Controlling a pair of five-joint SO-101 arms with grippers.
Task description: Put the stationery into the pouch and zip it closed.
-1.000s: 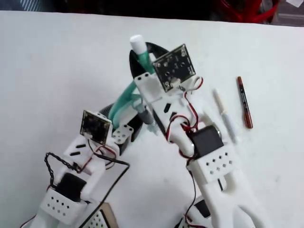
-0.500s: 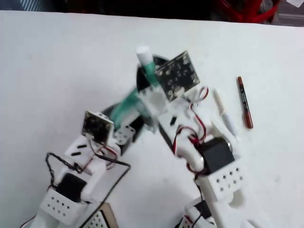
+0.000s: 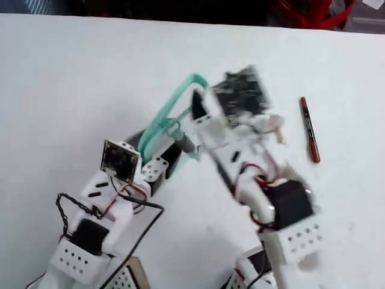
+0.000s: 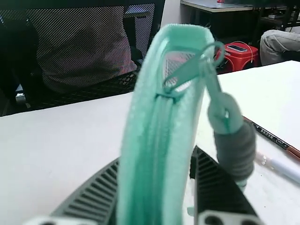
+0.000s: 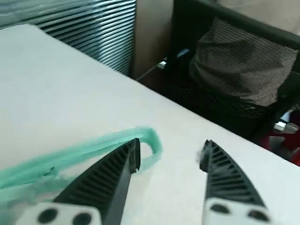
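Note:
The teal pouch (image 3: 161,123) stands on edge on the table, and my left gripper (image 3: 157,158) is shut on its near end. In the left wrist view the pouch (image 4: 157,140) rises between the jaws, with its zip pull and grey tassel (image 4: 234,147) hanging on one side. My right gripper (image 5: 168,157) is open with nothing in it, just beside the pouch's far end (image 5: 147,136). A brown pen (image 3: 310,129) lies on the table to the right. A white pen (image 4: 281,168) lies next to the brown pen (image 4: 272,138).
The white table (image 3: 72,78) has wide free room to the left and far side. Its far edge runs along the top of the high view. A mesh chair (image 5: 243,65) and a red box (image 4: 236,49) stand beyond the table.
The right arm has swung right and back from the pouch's far end. The white-capped teal stick it held over the pouch is no longer seen, and the gripper is now open.

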